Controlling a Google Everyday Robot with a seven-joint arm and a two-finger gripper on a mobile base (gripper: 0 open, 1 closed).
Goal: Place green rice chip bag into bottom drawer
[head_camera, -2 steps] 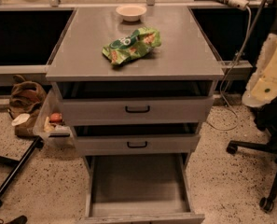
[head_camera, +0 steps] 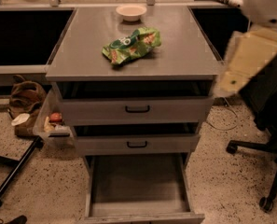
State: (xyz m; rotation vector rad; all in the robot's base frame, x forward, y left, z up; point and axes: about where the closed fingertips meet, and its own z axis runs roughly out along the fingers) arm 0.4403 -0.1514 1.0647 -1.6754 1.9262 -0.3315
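Camera view: gripper (head_camera: 243, 62), a pale cream, blurred block, hangs off the bench's right edge near the front right corner, above the floor; open or closed cannot be told. It holds nothing that shows. Against the earlier frame it has shifted left, closer to that edge.

Green rice chip bag (head_camera: 131, 45): crinkled glossy foil with orange patches, lying flat mid-bench, slightly toward the front edge, well apart from the gripper. Unmoved. Pale round bowl (head_camera: 131, 12) sits at the middle of the back edge, also unmoved.

Bench top (head_camera: 82, 59): smooth matte grey. Below the front edge, two shallow drawers (head_camera: 138, 111) with black handles stand slightly out. Bottom drawer (head_camera: 138, 185) is pulled fully open, showing a flat grey floor.

Off the front left corner, a clear plastic bin (head_camera: 51, 125) holds small red and pale items. Speckled floor (head_camera: 45, 181).
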